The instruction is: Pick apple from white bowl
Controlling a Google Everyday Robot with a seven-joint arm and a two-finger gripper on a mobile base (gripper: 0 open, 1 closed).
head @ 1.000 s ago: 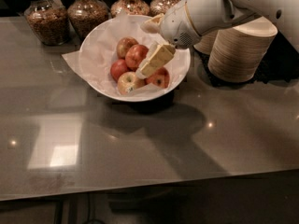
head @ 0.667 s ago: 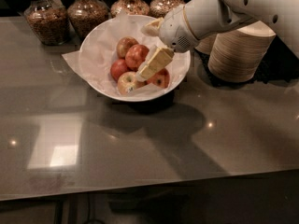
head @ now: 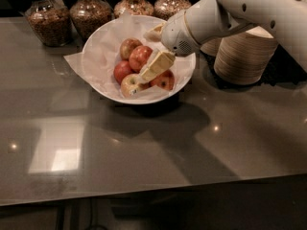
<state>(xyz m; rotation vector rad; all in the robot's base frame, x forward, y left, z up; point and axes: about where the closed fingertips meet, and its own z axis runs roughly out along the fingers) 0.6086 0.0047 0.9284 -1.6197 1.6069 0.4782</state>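
The white bowl (head: 96, 56) stands at the back of the table, lined with crinkled white paper. It holds several apples. The largest, a red-orange apple (head: 139, 56), lies in the middle. A yellow-green apple with a sticker (head: 129, 86) lies at the front, and smaller red apples (head: 122, 71) lie around them. My gripper (head: 144, 56) reaches into the bowl from the right. Its fingers are apart, one cream finger (head: 156, 65) in front of the red-orange apple and the other behind it. I cannot tell if they touch it.
A stack of disposable bowls (head: 244, 56) stands right of the white bowl, under my arm. Several glass jars (head: 45, 20) of grains line the table's back edge. The grey tabletop (head: 144, 147) stretches toward the front.
The gripper has stayed in the bowl over the apples, with only a slight shift. The apples have not visibly moved.
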